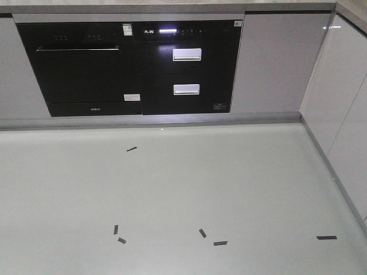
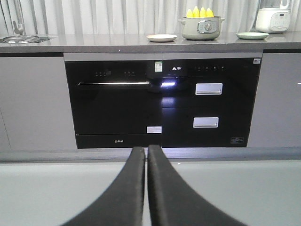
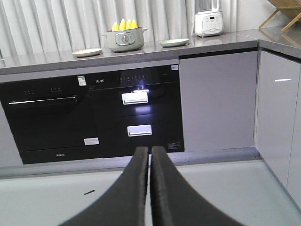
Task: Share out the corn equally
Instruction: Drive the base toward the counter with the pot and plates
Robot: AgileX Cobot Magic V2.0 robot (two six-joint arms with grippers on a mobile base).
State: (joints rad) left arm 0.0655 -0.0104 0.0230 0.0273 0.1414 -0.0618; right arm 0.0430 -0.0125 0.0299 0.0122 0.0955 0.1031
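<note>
No start yet, we judge: corn (image 2: 200, 12) upper right in pot (image 2: 201, 28), cream plate (image 2: 161, 37), green plate (image 2: 252, 35) seemingly bare; left gripper (image 2: 146, 149), right gripper (image 3: 150, 149) pressed closed, empty.

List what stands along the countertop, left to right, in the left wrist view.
Metal faucet → cream round plate → grey-green pot holding yellow corn cobs → pale green plate → white appliance.
</note>
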